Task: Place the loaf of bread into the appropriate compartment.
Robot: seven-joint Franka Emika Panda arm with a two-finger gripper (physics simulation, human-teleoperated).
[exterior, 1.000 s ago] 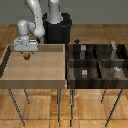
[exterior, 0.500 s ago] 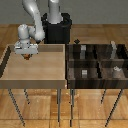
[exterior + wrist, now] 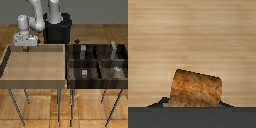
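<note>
Light tan undivided wooden tray [image 3: 10, 65]: one, on thin metal legs, at the exterior view's left. Floor plain, pale wood. Contents: the arm's end alone shows, at the back corner on the exterior view's left.

Dark-brown four-cell wooden bin [image 3: 96, 62]: one, on thin legs, just beside the tray at the exterior view's right. Cells: four, two at the back and two at the front.
- Back cell nearer the tray: one taller grey box [image 3: 83, 49].
- Back cell at the exterior view's right: one taller grey box [image 3: 114, 48].
- Front cell nearer the tray: one small pale grey cube [image 3: 84, 73].
- Front cell at the exterior view's right: one small pale rounded item [image 3: 116, 70], too blurred to name.

Loaf of bread [image 3: 195, 89]: one, orange-brown, mottled crust, blocky with rounded corners. In the wrist view it sits against the dark lower band of the gripper body, over the tray's tan floor. In the exterior view only an orange-brown speck shows beneath the gripper [image 3: 25, 47].

White robot arm [image 3: 34, 15]: one, rising from a black base [image 3: 58, 29] behind the tray. Gripper: one, pinching the loaf; fingers largely hidden by the bread, and whether the loaf touches the floor cannot be told.
</note>
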